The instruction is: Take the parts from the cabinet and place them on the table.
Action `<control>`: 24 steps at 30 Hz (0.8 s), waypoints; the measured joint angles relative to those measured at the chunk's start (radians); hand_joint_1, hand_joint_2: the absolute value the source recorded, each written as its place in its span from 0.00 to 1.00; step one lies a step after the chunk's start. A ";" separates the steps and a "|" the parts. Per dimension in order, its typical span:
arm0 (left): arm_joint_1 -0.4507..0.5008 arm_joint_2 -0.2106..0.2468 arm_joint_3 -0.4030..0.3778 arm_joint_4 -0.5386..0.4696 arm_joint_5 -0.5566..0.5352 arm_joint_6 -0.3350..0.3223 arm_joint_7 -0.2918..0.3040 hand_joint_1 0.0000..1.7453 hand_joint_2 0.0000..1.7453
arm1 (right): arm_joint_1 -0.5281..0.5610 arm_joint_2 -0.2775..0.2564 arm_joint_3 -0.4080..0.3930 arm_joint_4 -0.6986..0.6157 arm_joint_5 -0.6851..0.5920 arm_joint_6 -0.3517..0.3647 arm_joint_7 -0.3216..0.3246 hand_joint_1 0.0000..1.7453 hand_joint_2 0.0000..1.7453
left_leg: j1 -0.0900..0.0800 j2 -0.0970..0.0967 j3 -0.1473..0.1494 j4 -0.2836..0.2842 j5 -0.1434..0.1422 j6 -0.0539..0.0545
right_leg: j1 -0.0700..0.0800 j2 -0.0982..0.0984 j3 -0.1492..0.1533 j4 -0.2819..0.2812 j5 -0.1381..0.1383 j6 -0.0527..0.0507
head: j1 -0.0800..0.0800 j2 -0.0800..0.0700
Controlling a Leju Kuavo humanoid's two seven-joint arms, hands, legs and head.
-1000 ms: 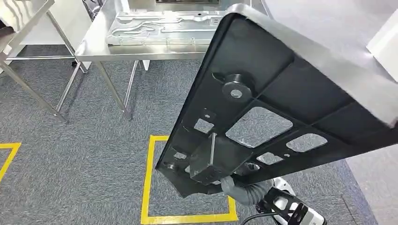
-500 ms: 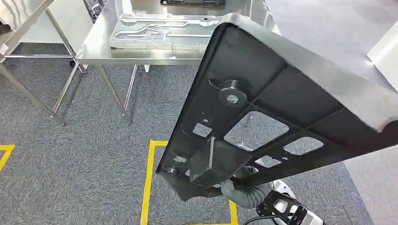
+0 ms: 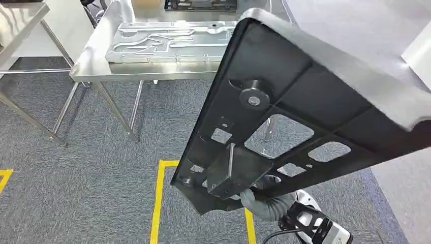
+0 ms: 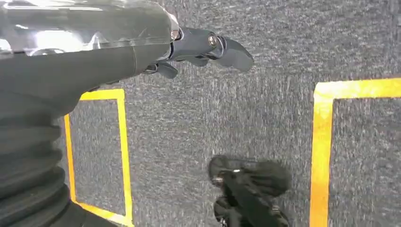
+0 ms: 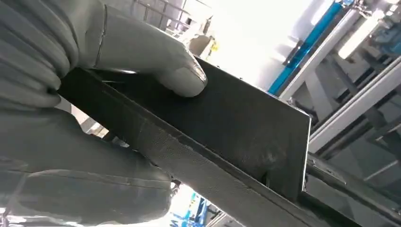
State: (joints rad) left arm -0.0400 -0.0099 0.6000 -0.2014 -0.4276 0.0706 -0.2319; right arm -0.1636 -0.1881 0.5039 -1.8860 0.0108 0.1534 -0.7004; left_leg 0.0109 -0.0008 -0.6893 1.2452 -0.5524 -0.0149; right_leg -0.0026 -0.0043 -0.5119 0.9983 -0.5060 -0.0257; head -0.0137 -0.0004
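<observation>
- Holding a big black panel (image 3: 305, 107), the right hand (image 3: 264, 203) grips it by the low end, fingers wrapped under and thumb (image 5: 182, 78) pressed flat on the dark face; the panel tilts up and away over the carpet (image 3: 91, 173), its pale top edge high at the right.
- Steel table (image 3: 89, 68) stands ahead, beyond the panel's upper corner; a silver stamped plate (image 3: 167, 43) lies flat on it, near the front edge, and another dark part (image 3: 201, 5) sits further back.
- Bare carpet lies between the table legs and the panel's low end, with yellow tape (image 3: 157, 198) marking a square on the floor just beside that end.
- A second table (image 3: 20, 25) stands off to the left, apart from the first.
- Left hand (image 4: 208, 47) hangs over the carpet, fingers loosely apart, holding nothing.
</observation>
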 joint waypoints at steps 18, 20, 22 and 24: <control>0.006 0.004 0.025 0.000 -0.002 -0.003 -0.011 0.00 1.00 | -0.014 0.001 -0.004 -0.008 -0.013 -0.003 -0.001 1.00 1.00 | -0.002 -0.009 0.185 -0.240 0.036 0.039 | -0.013 0.000 -0.123 0.038 0.086 0.055 | 0.001 0.000; 0.001 0.005 0.030 0.000 -0.001 -0.003 -0.011 0.00 1.00 | -0.019 0.002 -0.003 -0.008 -0.020 0.002 -0.001 1.00 1.00 | -0.006 -0.012 0.196 -0.244 0.019 0.024 | -0.003 0.000 -0.120 0.033 0.070 0.038 | -0.001 0.000; 0.001 0.005 0.032 0.000 0.000 -0.002 -0.011 0.00 1.00 | -0.024 0.003 -0.003 -0.010 -0.021 0.003 -0.001 1.00 1.00 | -0.006 -0.010 0.213 -0.234 0.028 0.010 | -0.004 0.003 -0.109 0.024 0.068 0.023 | 0.000 0.000; -0.001 0.003 0.035 0.000 0.000 -0.002 -0.011 0.00 1.00 | -0.029 0.005 -0.003 -0.014 -0.023 0.005 -0.001 1.00 1.00 | -0.001 -0.007 0.200 -0.189 0.019 0.007 | -0.008 0.003 -0.081 0.015 0.063 0.009 | 0.000 0.000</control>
State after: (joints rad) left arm -0.0406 -0.0065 0.6348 -0.2018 -0.4276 0.0683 -0.2430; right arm -0.1924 -0.1831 0.5013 -1.8998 -0.0118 0.1579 -0.7015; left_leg 0.0096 -0.0075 -0.4891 1.0565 -0.5337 -0.0084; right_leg -0.0105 -0.0016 -0.5932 1.0134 -0.4426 -0.0169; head -0.0141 -0.0004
